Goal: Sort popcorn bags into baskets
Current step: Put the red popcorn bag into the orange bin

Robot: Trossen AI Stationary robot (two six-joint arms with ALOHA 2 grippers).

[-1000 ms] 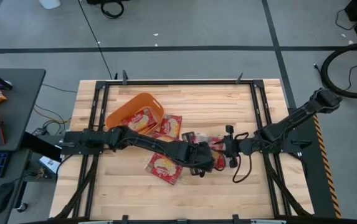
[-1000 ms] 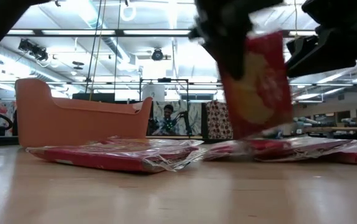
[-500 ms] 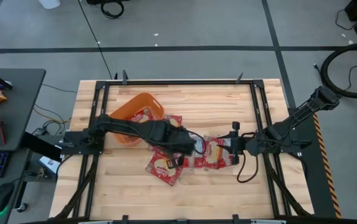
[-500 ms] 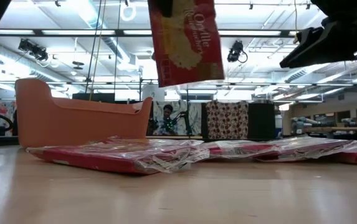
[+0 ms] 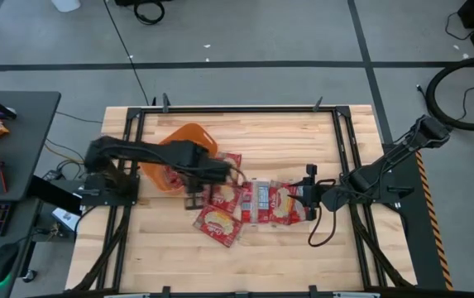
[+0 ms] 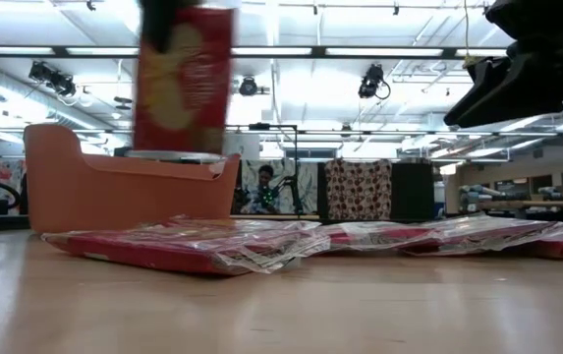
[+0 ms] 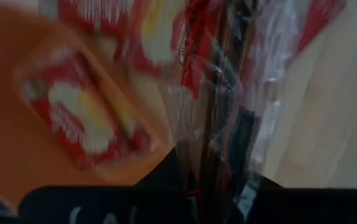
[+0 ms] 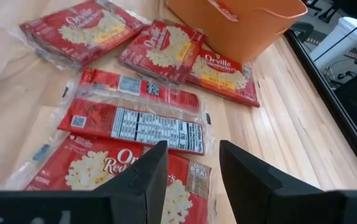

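My left gripper (image 5: 193, 197) is shut on a red popcorn bag (image 6: 183, 84), hanging it over the right end of the orange basket (image 5: 180, 142). The left wrist view looks down past that bag (image 7: 218, 106) at the basket (image 7: 4, 143), where one bag (image 7: 78, 118) lies flat. My right gripper (image 5: 307, 199) is open and hovers over the bags (image 5: 261, 201) lying flat on the table's right middle. More bags (image 5: 230, 165) lie flat at the table's near side (image 5: 218, 222) and beside the basket. My left gripper pinches the popcorn bag by its top edge (image 6: 178, 12) between its two fingers, coming from above and pointing down. The bag hangs upright below the fingers, lifted clear of the table and of the basket's rim.
The basket (image 6: 114, 192) stands on the table's far left part. A black frame rail (image 5: 340, 149) runs around the table top. A cable (image 5: 323, 228) loops on the wood under the right arm. Bare wood lies along the near edge and far right.
My left gripper has lifted the popcorn bag from just above the bags at the table's middle. It has carried the bag up and toward the table's left, to the basket. The bag hangs upright throughout. The right arm has stayed about where it was.
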